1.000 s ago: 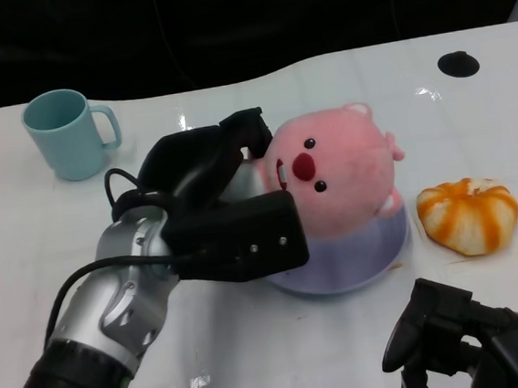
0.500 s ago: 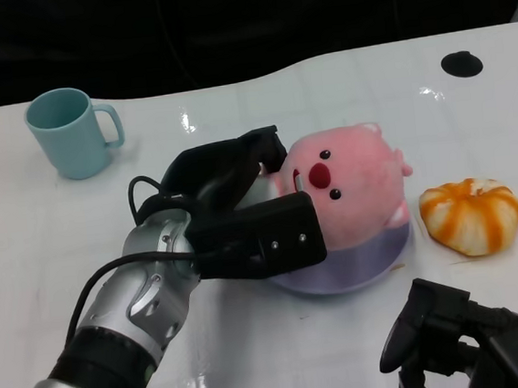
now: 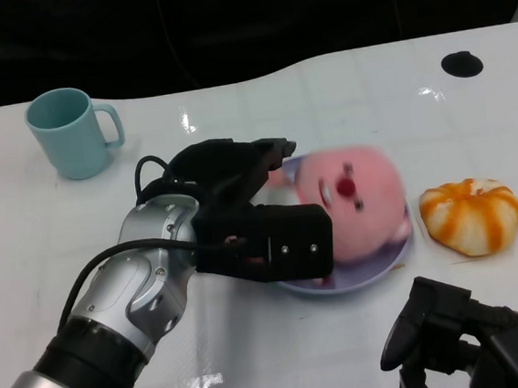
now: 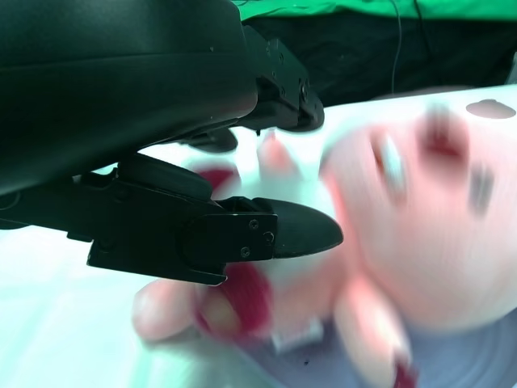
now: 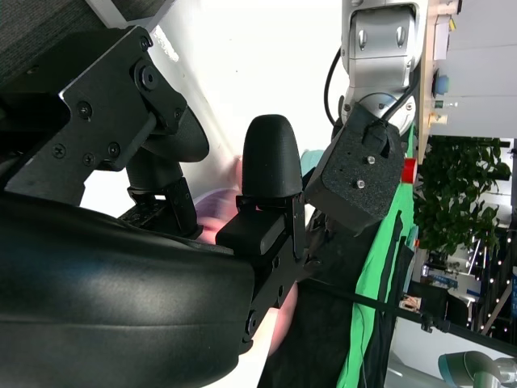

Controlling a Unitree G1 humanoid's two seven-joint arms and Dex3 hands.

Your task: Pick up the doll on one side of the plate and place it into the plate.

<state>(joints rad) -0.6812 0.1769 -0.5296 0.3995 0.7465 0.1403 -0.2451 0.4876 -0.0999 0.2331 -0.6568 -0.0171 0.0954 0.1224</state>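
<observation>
Mug first: a light teal ceramic mug with a side handle (image 3: 71, 132) is standing upright at the far left of the white glossy table (image 3: 255, 341), well apart from everything else. Moving right, the robot's silver left forearm is reaching in from the lower left, and its black left hand (image 3: 242, 205) is sitting against the left side of the plate, fingers reaching toward the toy. In the left wrist view the left hand's fingers (image 4: 266, 234) are lying apart, with the toy blurred beyond them; whether any finger is touching the plush, I cannot tell. The round pale lavender plate (image 3: 358, 271) is lying flat near the table's centre. The pink round plush doll with a red nose and dark eyes (image 3: 356, 205) is lying inside the plate, tilted, its face turned up and to the right, its image blurred. Just right of the plate, close to its rim, an orange-and-white striped pumpkin-shaped soft toy (image 3: 470, 215) is resting on the table. At the lower right, the black right hand (image 3: 466, 339) is hanging low over the table, fingers curled in, gripping nothing. At the far right, a small black round disc (image 3: 460, 64) is sitting near the table's far edge.
</observation>
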